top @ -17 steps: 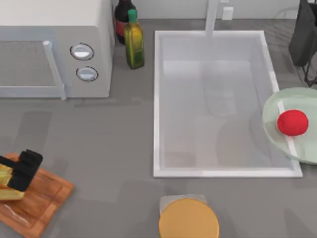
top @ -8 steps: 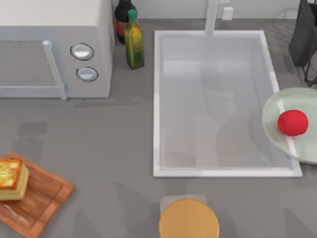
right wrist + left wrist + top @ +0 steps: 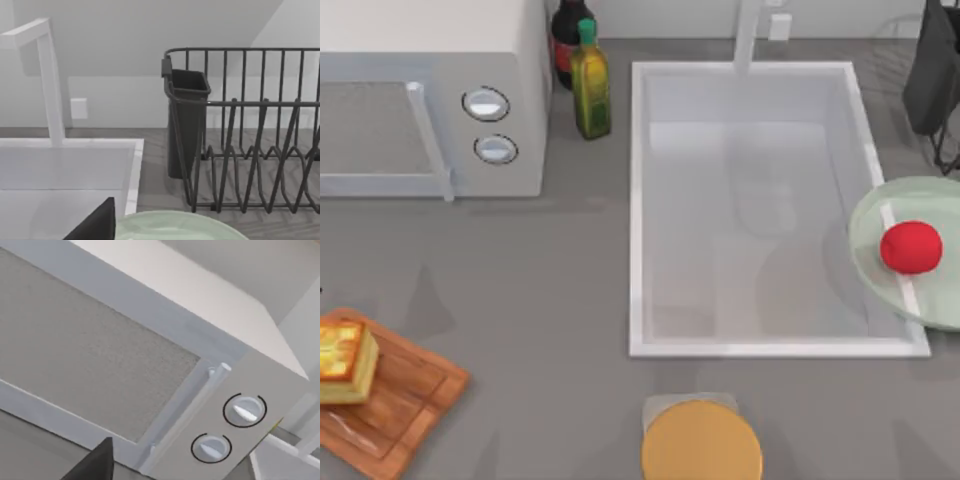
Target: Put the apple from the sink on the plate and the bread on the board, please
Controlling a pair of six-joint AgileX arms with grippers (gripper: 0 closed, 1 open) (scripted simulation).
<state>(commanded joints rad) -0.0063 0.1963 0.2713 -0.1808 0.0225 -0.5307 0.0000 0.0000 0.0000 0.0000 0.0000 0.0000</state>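
From above, the apple [image 3: 911,247] is sitting on the plate [image 3: 880,225] at the sink's [image 3: 638,210] right edge, and the bread [image 3: 345,361] is lying on the board [image 3: 405,398] at the near left.

The left wrist camera is facing the microwave [image 3: 125,370]; its gripper's state cannot be told.

The right wrist camera is showing the plate's rim [image 3: 170,225] near a dish rack [image 3: 250,130]; that gripper's state cannot be told either.

The apple [image 3: 910,247] is bright red, on a pale green translucent plate [image 3: 880,215]. The bread [image 3: 344,360] has yellow sides and an orange-brown top. The board [image 3: 405,395] is brown wood with visible grain. The sink [image 3: 637,210] is white with a pale grey bottom. The desk [image 3: 540,270] is grey. The microwave [image 3: 430,95] is white, the round disc [image 3: 701,442] orange-tan, the dish rack [image 3: 250,150] dark grey.
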